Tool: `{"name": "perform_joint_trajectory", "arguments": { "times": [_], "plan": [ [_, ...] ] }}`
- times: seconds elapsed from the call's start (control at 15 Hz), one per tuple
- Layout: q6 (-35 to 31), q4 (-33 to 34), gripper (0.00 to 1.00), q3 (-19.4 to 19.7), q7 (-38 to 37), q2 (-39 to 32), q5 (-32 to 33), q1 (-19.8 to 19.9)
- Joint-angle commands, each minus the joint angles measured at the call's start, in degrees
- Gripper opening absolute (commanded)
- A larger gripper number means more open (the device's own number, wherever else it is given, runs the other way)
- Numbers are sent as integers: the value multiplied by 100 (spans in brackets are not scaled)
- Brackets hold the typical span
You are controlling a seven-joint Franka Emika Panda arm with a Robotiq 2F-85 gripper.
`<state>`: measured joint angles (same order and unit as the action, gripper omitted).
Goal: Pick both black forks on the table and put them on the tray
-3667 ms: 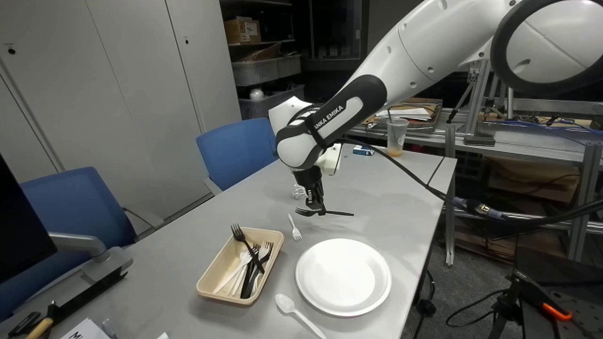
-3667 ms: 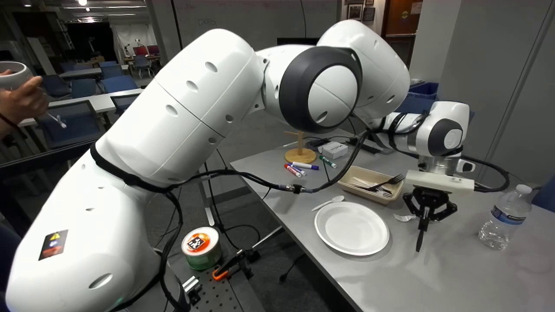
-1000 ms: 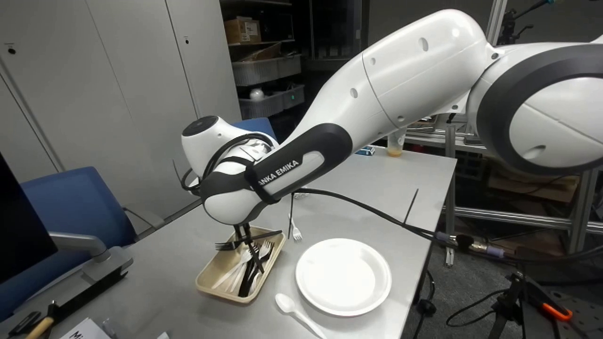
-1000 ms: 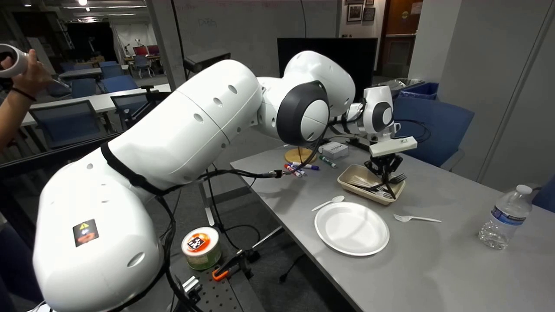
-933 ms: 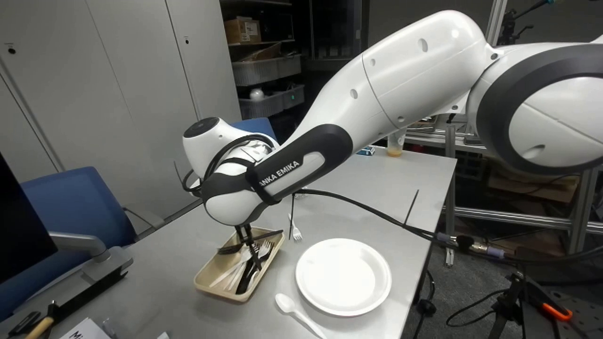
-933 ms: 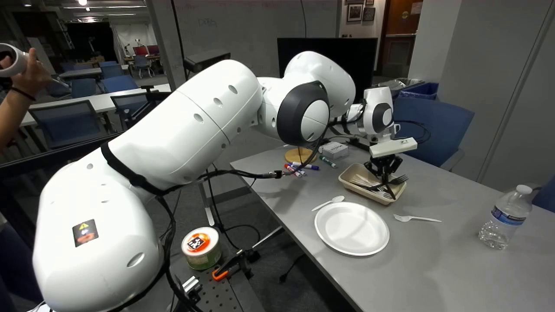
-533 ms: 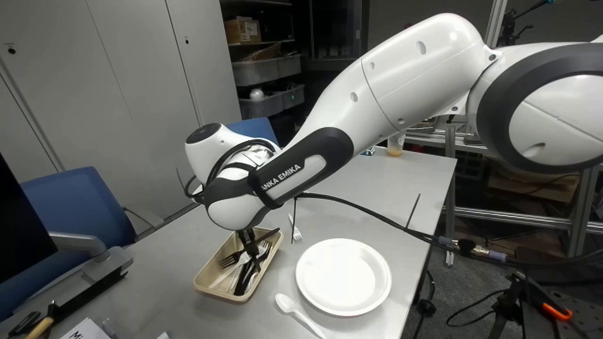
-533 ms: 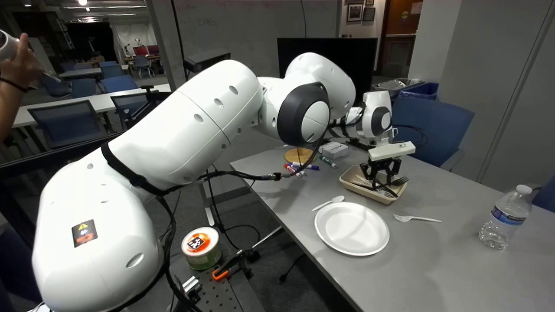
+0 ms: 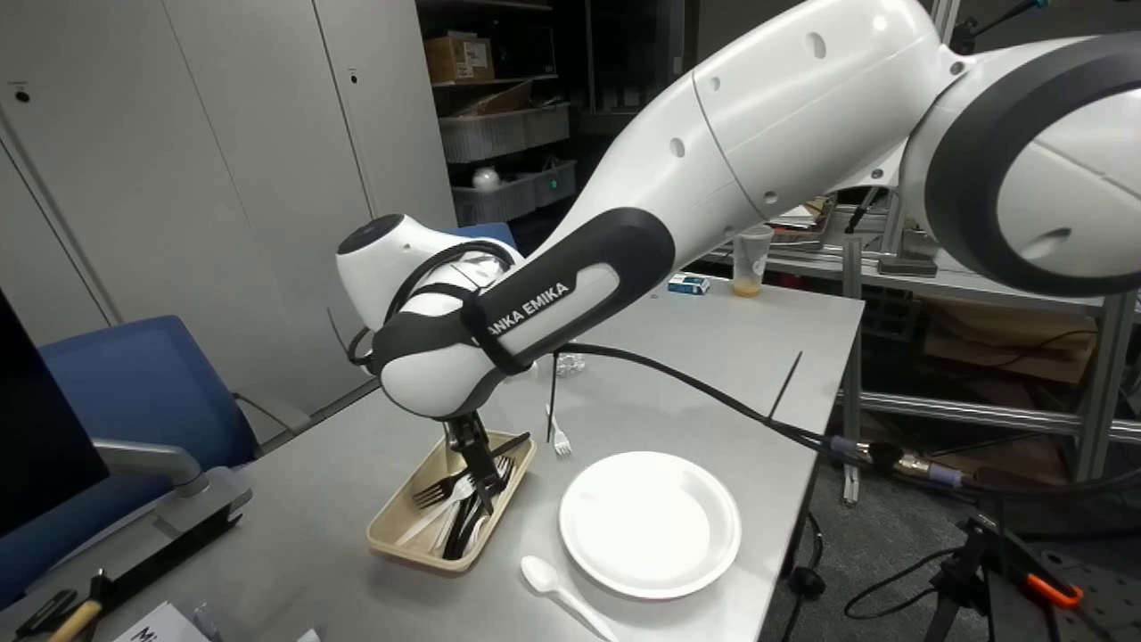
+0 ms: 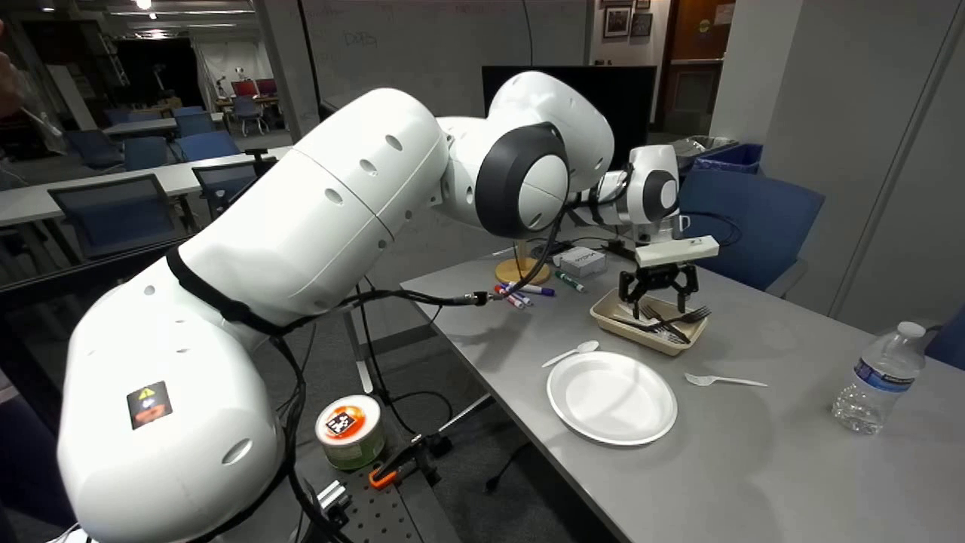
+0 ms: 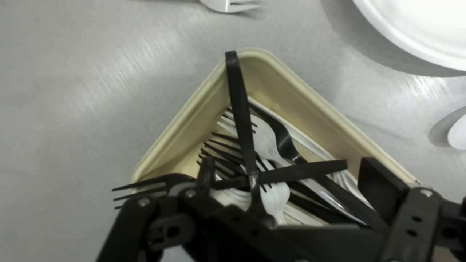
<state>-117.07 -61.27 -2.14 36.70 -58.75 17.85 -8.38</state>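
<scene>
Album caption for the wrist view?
Two black forks cross atop other cutlery in a beige tray beneath an open gripper.

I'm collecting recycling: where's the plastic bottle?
In an exterior view, the plastic bottle stands on the table near the picture's right edge, right of the white fork.

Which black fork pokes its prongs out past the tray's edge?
In the wrist view, the black fork whose handle runs sideways beneath another black fork: its prongs overhang the tray at left; other visible black prongs lie inside.
</scene>
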Motion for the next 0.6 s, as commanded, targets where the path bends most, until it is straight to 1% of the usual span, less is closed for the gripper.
{"name": "perform_joint_trajectory", "arguments": {
  "times": [0.0,0.2,0.53],
  "plan": [
    [460,-699,100,120,-570,652,96,-111],
    [612,-1318,100,132,-1135,1125,106,-38],
    [438,-2678,100,225,-2064,1971,5,211]
  ]
}}
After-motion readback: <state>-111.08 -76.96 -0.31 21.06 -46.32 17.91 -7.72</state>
